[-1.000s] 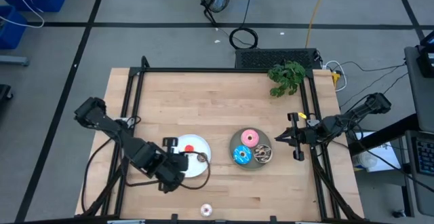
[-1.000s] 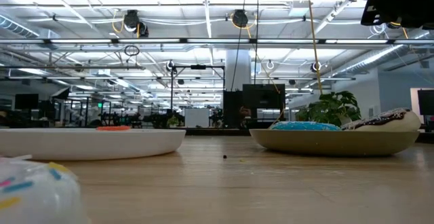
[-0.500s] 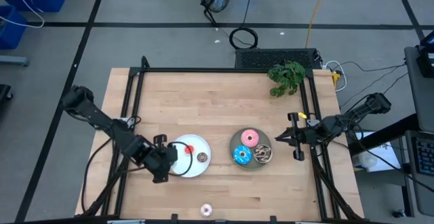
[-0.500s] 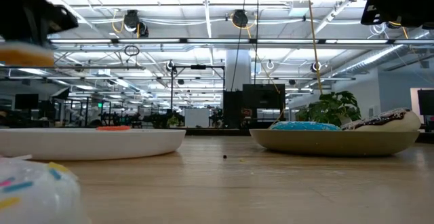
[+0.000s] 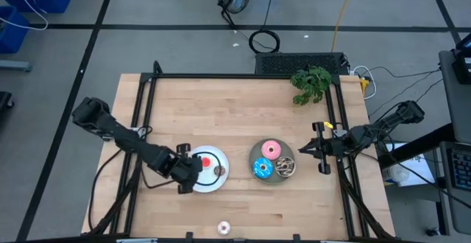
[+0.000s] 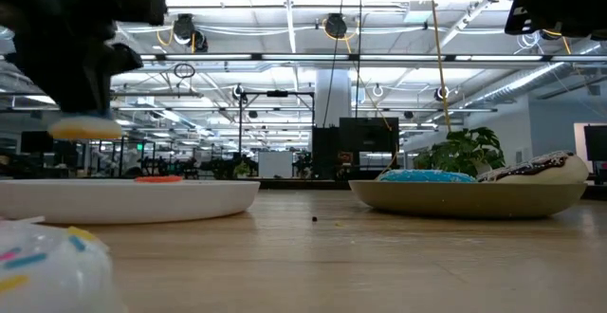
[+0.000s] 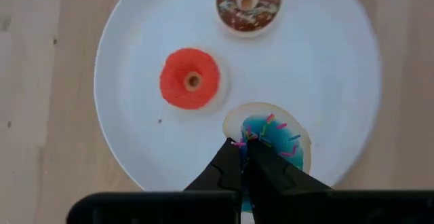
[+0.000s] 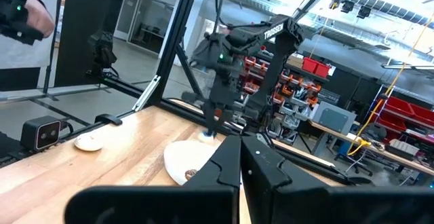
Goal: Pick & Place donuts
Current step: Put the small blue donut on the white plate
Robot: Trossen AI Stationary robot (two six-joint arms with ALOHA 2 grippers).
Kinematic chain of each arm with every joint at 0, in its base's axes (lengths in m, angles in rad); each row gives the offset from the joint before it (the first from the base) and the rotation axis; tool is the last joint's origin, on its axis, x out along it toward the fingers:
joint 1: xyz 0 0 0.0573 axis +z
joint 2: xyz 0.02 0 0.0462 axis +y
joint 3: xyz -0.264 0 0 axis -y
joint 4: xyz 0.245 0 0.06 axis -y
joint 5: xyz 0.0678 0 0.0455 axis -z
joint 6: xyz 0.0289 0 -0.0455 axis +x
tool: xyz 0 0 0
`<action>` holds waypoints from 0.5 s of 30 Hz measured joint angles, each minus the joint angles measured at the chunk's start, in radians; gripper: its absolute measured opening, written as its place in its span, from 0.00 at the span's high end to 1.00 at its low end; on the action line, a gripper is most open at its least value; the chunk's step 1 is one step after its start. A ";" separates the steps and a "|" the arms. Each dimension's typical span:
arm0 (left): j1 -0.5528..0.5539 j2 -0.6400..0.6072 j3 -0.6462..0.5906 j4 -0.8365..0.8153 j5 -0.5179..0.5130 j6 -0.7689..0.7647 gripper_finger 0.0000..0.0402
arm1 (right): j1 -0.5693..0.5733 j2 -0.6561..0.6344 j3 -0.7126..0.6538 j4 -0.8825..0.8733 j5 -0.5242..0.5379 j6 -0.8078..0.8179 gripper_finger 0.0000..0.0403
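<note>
Pale wood desk (image 5: pixel 243 103) is carrying a white plate (image 7: pixel 325 81) and a grey plate (image 5: pixel 257 155) holding three larger donuts (image 5: pixel 271 150). The left gripper (image 7: pixel 244 157), jaws clenched on a small blue sprinkled donut (image 7: pixel 278 139), is hanging over the white plate beside a red-orange one (image 7: pixel 192 79) and a brown one (image 7: pixel 248 3); half a second ago it was nearer the desk's left edge. The right gripper (image 8: pixel 241 157) is waiting, jaws clenched, at the desk's right edge.
</note>
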 joint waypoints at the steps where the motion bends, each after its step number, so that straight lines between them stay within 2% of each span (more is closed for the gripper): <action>1: 0.008 0.014 0.000 0.000 0.003 0.003 0.98 | 0.000 0.000 0.000 0.000 0.000 0.004 1.00; 8: 0.053 0.117 0.000 0.010 0.091 0.019 0.93 | 0.000 0.000 0.000 -0.003 0.000 -0.003 1.00; 15: 0.075 0.170 0.000 0.022 0.119 0.027 0.96 | 0.000 0.000 0.000 -0.002 0.001 -0.005 1.00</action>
